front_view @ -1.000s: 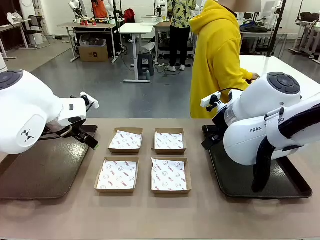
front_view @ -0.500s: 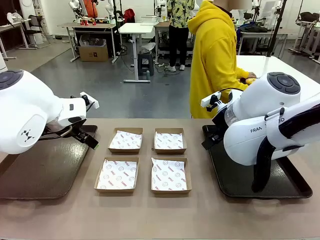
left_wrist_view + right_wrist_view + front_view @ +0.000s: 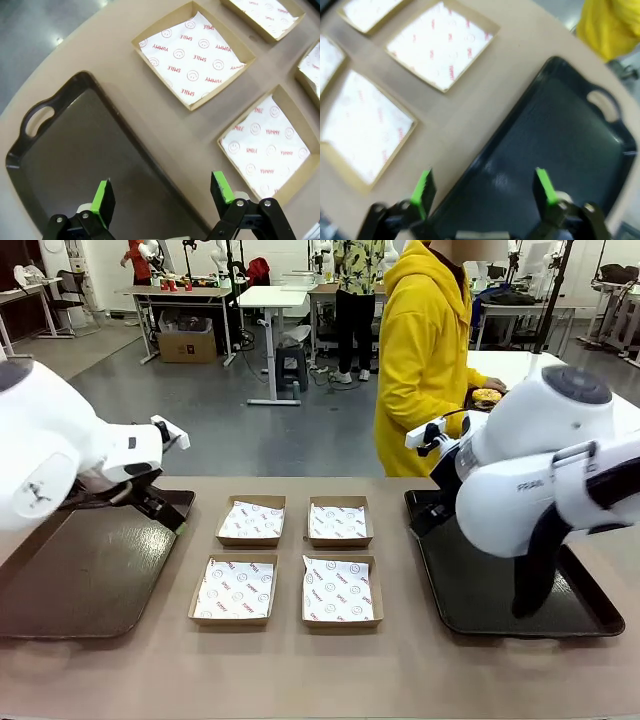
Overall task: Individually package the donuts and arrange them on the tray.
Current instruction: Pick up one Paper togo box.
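Your two pairs of jaws hang wide and empty over the left tray (image 3: 80,590) and right tray (image 3: 480,612) as the donuts (image 3: 487,396) wait by the person's hand (image 3: 498,386) beyond the desk (image 3: 300,670) — likely soft and sticky-iced, best pinched lightly at the plain sides.

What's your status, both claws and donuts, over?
Left claw open over left tray; right claw open over right tray. Yellow donut at person's hand, far side. Four boxes hold paper alone. Path unobstructed.
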{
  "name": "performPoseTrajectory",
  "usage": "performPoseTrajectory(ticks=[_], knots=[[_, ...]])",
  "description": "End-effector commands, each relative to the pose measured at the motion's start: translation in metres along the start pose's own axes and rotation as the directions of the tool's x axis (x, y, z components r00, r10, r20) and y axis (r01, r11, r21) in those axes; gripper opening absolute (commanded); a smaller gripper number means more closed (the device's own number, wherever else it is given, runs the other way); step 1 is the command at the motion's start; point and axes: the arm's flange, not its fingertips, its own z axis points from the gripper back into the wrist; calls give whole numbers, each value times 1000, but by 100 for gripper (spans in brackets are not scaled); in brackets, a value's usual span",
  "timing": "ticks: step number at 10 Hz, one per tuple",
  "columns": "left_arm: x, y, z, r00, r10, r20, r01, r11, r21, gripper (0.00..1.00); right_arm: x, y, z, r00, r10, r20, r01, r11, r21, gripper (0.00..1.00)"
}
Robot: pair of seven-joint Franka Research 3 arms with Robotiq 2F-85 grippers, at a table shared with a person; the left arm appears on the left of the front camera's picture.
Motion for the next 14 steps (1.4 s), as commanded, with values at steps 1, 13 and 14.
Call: performPoseTrajectory(ticks=[1,13,14], knots=[[-104,-18,72,998,-40,-51,40,999,-8,100,-95,29,73,997,3,-79,-4,1000,-12,100],[-39,25,133,971,222,-86,-238,919,-315,100,-54,4,150,979,-184,-93,201,952,229,100],[-51,45,131,903,417,-105,-410,763,-500,100,-77,-18,150,921,-388,-20,355,821,448,100]])
